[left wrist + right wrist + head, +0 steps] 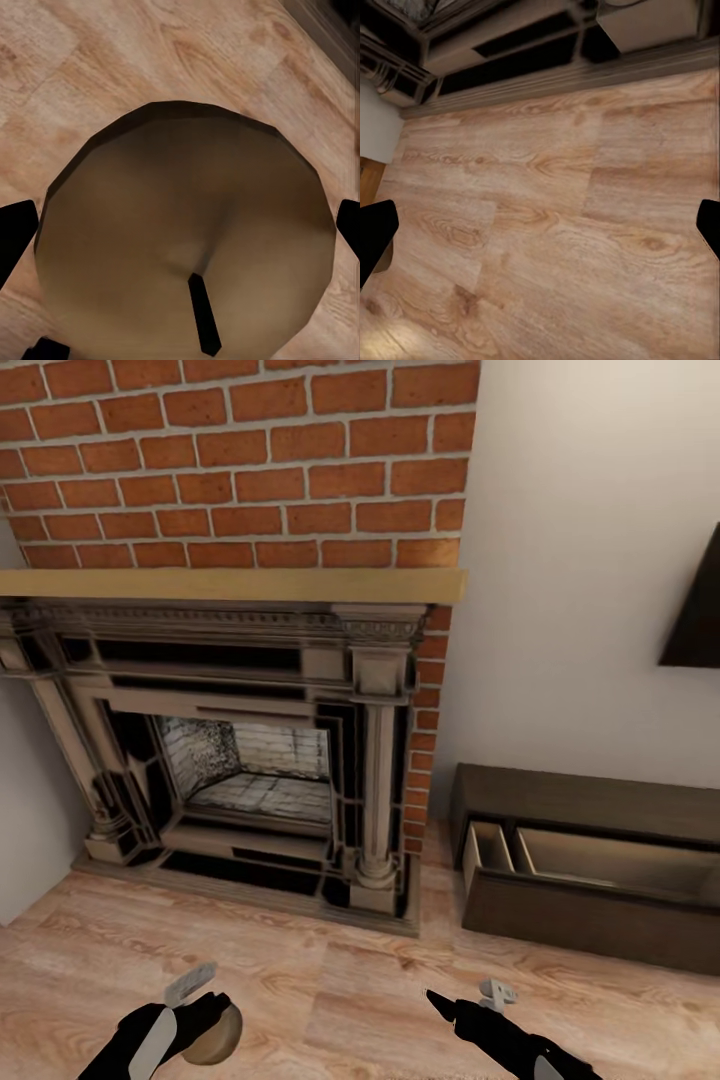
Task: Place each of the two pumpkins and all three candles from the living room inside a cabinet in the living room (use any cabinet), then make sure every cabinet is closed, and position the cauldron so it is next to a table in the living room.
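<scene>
Head view: brick fireplace [250,760] w/ pale wood mantel [230,585] is the landmark. Cabinet [590,860] sits on the wood floor [330,980] just right of the fireplace, against the white wall; its drawer [600,865] is pulled out, pale wood inside, a divider near the end closest to the fireplace. Can't see anything lying in it from here. Dark panel [695,610] hangs on the wall above the cabinet.

Left end effector [195,1015] is in front of the fireplace, low over the floor, w/ a round brownish-tan candle [215,1038] in it. Left wrist view: candle [187,232] fills the gap between the two dark fingertips [15,236], dark wick pointing toward the cam; fingers spread wide around it, apparently gripping it.

Right end effector [450,1005] is in front of the gap between fireplace & cabinet, above bare floor. Right wrist view: fingertips [375,236] wide apart, nothing between them, floor [555,225] & fireplace base [547,52] beyond.
</scene>
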